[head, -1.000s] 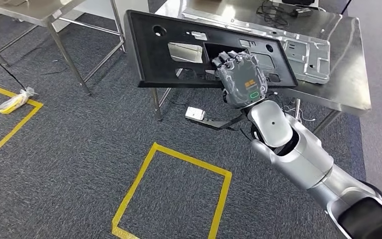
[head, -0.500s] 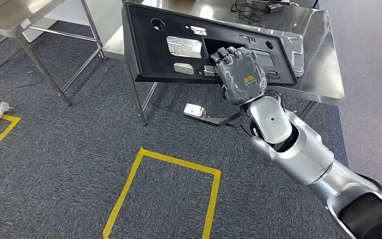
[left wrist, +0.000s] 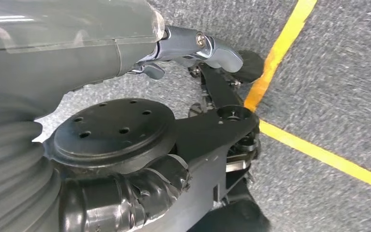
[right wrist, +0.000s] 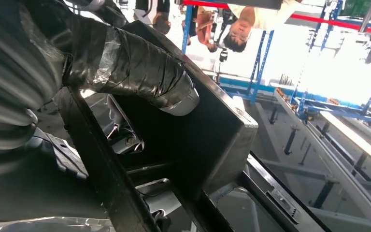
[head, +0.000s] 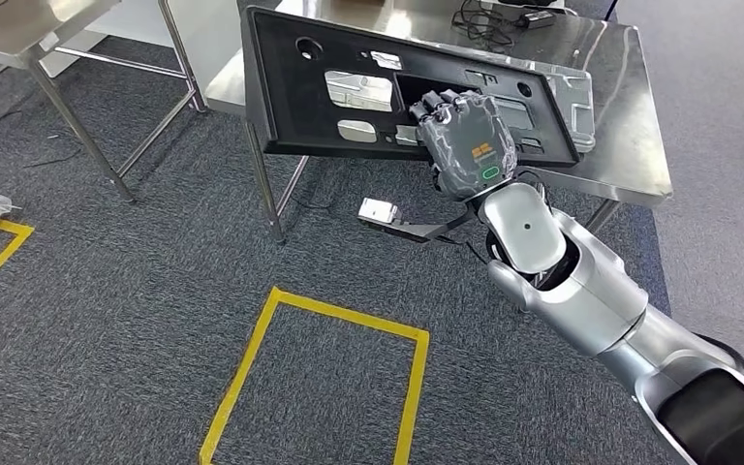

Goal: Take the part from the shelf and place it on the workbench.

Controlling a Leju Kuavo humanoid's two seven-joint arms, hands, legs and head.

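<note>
The part is a wide black plastic panel [head: 300, 97] with several cutouts. My right hand [head: 467, 145] grips it at the lower edge of its large middle opening and holds it tilted in the air. The panel hangs over the front left corner of the steel workbench [head: 630, 145]. In the right wrist view my taped thumb [right wrist: 135, 67] presses on the panel's thick black edge [right wrist: 212, 140]. My left hand [left wrist: 125, 198] hangs by my side above the carpet and holds nothing.
A silver stamped metal plate [head: 573, 92] lies on the bench behind the panel, with black cables [head: 489, 17] further back. Another steel table [head: 19, 29] stands at the far left. Yellow tape [head: 252, 368] marks a square on the grey carpet. A person [right wrist: 241, 24] stands beyond the bench.
The camera has swung, so the whole scene has slid left since one second ago. The right hand keeps its hold on the panel, which stays at about the same height.
</note>
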